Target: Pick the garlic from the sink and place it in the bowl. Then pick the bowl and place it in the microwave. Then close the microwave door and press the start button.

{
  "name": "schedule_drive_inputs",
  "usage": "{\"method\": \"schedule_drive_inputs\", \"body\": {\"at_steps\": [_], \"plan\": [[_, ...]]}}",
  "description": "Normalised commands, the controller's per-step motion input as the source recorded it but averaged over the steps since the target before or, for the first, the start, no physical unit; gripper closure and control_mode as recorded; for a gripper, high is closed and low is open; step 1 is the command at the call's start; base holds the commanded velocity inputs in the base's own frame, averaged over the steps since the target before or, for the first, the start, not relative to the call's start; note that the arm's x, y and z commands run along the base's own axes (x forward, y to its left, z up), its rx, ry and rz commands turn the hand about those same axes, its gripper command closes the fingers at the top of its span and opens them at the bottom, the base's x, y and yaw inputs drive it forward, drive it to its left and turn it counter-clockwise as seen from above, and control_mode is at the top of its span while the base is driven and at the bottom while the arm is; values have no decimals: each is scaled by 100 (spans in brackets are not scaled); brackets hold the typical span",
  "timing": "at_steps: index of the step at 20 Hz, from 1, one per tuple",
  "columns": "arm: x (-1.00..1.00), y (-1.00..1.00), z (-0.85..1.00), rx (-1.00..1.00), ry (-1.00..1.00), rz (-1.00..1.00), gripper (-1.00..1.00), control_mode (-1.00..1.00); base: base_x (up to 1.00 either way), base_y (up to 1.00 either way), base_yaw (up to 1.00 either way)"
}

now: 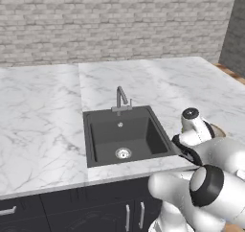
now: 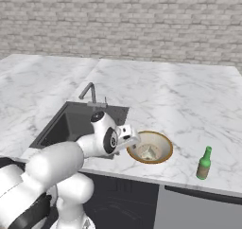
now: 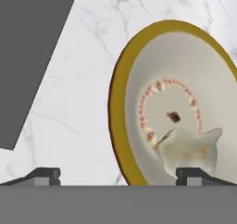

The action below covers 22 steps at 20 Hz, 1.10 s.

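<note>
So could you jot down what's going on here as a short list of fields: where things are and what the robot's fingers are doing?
garlic: lying inside the bowl, whitish and lumpy
bowl: on the marble counter, just right of the sink
sink: dark basin with a steel drain and a faucet
fingers: spread wide apart over the bowl's near rim, holding nothing
bottle: green, upright near the counter's front edge, right of the bowl
next step, likely: grasp the bowl

no readable text, labels or numbers
</note>
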Motion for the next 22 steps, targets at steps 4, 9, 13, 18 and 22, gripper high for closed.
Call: {"method": "schedule_drive_inputs", "body": {"at_steps": [4, 9, 13, 18, 22], "plan": [[50, -22, -27, -5, 9, 10, -100, -100, 0, 0, 0], [45, -41, -18, 0, 8, 7, -100, -100, 0, 0, 0], [36, -29, -26, -1, 9, 6, -100, -100, 0, 0, 0], [4, -6, -13, 0, 6, 1, 100, -100, 0, 0, 0], [-16, -2, 6, 0, 5, -1, 100, -100, 0, 0, 0]]}}
